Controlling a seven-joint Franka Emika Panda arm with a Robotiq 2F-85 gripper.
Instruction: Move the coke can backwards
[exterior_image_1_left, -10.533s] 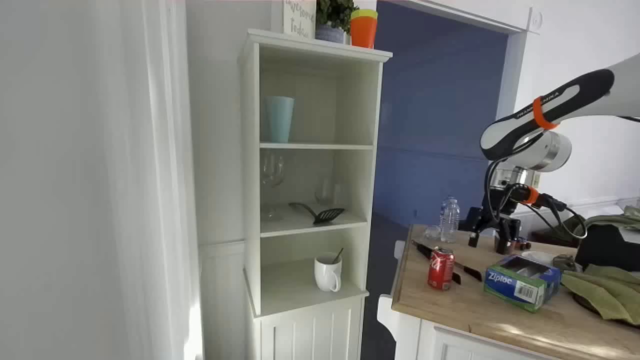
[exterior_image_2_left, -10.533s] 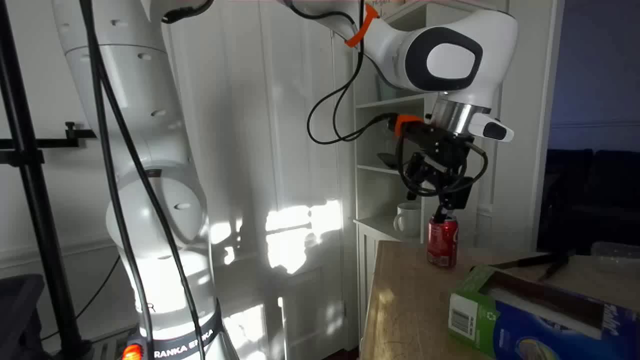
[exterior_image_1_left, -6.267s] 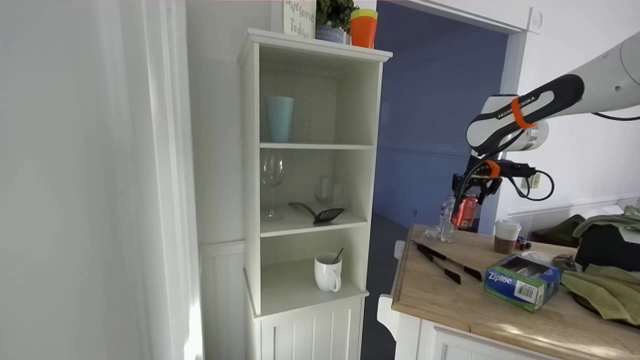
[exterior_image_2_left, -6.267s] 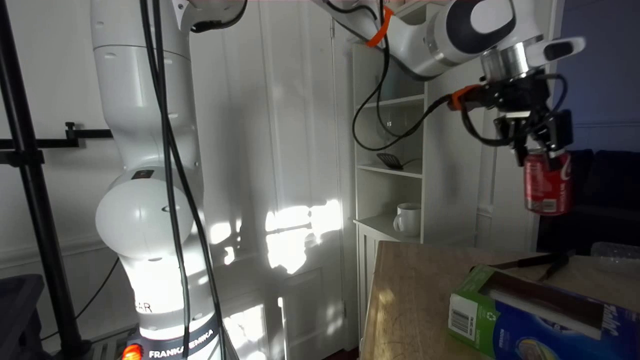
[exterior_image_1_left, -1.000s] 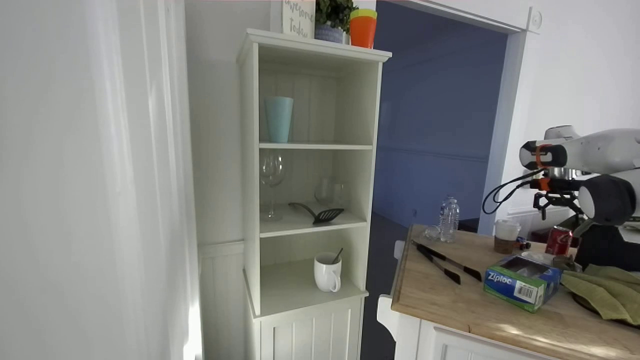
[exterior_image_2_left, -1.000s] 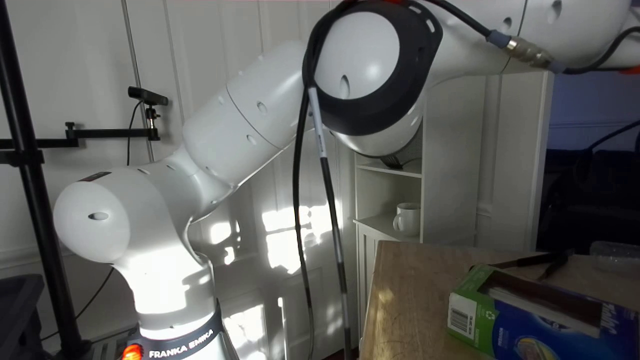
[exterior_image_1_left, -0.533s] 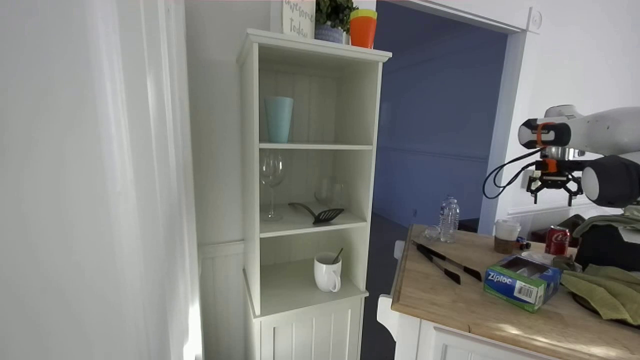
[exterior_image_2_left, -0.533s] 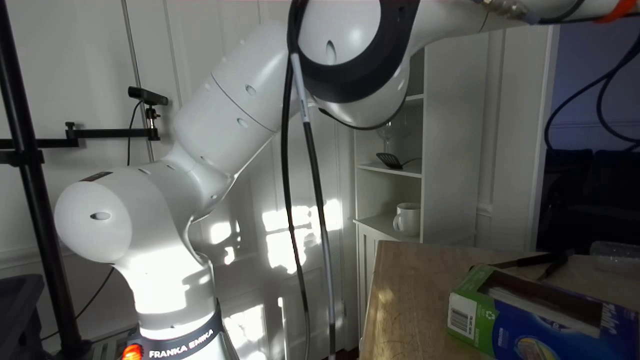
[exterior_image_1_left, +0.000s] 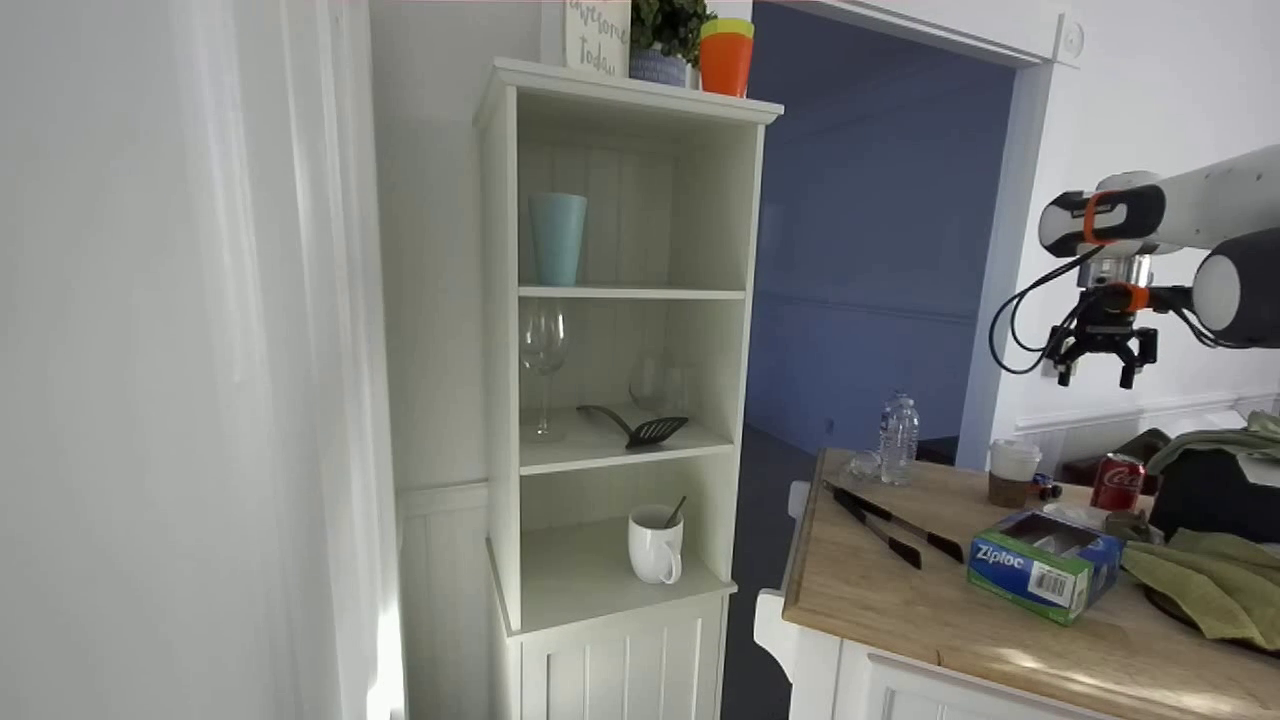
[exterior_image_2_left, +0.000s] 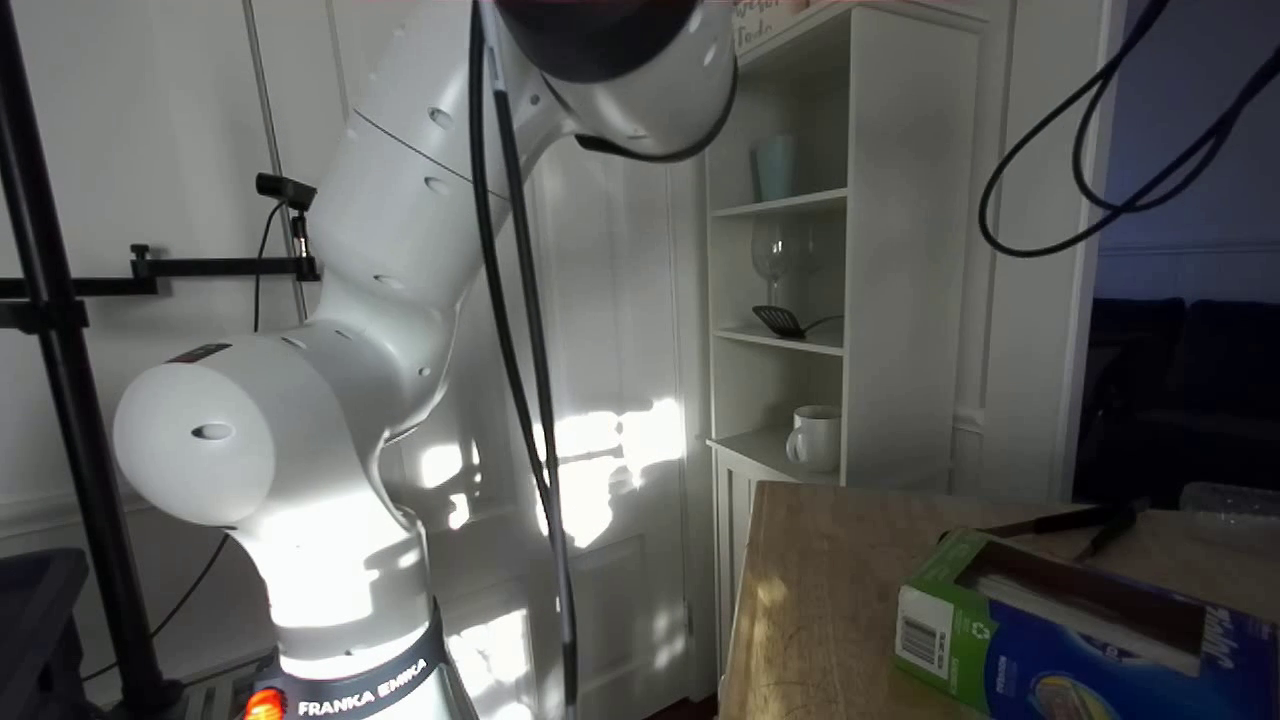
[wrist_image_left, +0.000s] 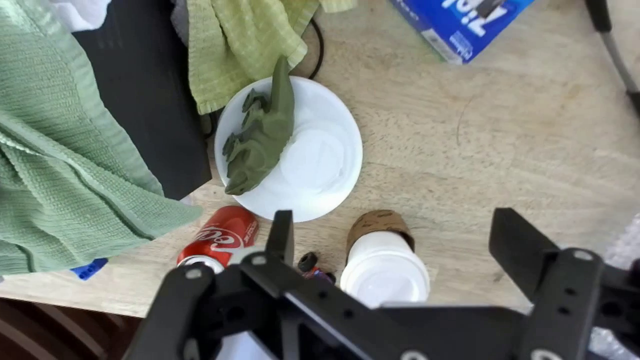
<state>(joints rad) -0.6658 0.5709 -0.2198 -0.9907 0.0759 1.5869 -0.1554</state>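
Note:
The red coke can (exterior_image_1_left: 1117, 483) stands upright at the far right part of the wooden table, close to the green towel. In the wrist view the coke can (wrist_image_left: 220, 235) is at lower left, beside the white plate and partly covered by my left finger. It is out of view in the exterior view with the robot base. My gripper (exterior_image_1_left: 1096, 379) is open and empty in the air, above and a little left of the can. In the wrist view the gripper (wrist_image_left: 394, 220) has its fingers wide apart, with a lidded cup below between them.
A lidded paper cup (exterior_image_1_left: 1012, 475) stands left of the can. A white plate (wrist_image_left: 325, 170) holds a green toy dinosaur (wrist_image_left: 265, 135). A Ziploc box (exterior_image_1_left: 1045, 565), black tongs (exterior_image_1_left: 885, 525) and a clear bottle (exterior_image_1_left: 898, 440) are on the table. A green towel (wrist_image_left: 100, 200) drapes over a black box.
The can stood near the tongs, was held in the air by the gripper, and now stands at the far right. The gripper has let go, opened and risen.

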